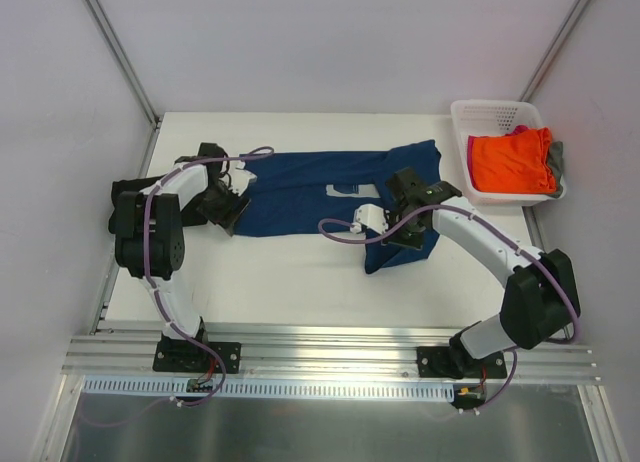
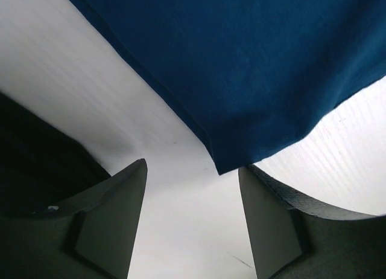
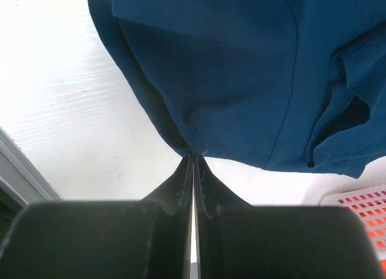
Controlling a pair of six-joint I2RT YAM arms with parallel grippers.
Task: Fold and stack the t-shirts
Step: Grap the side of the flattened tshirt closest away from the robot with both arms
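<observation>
A navy blue t-shirt (image 1: 310, 187) lies spread across the middle of the table, with a pale print (image 1: 350, 190) showing. Its right part is bunched and folded toward the front. My right gripper (image 1: 402, 238) is shut on an edge of that part. In the right wrist view the closed gripper (image 3: 193, 153) pinches a fold of the blue cloth (image 3: 241, 67). My left gripper (image 1: 232, 214) stands open at the shirt's left end. In the left wrist view a shirt corner (image 2: 220, 167) lies just ahead of the open gripper (image 2: 192, 165), its edge meeting the tip of the right-hand finger.
A white plastic basket (image 1: 485, 109) at the back right holds orange (image 1: 512, 160), pink (image 1: 470, 152) and grey (image 1: 556, 160) shirts. A dark shape (image 1: 122, 194), perhaps black cloth, lies at the table's left edge behind my left arm. Walls enclose the table.
</observation>
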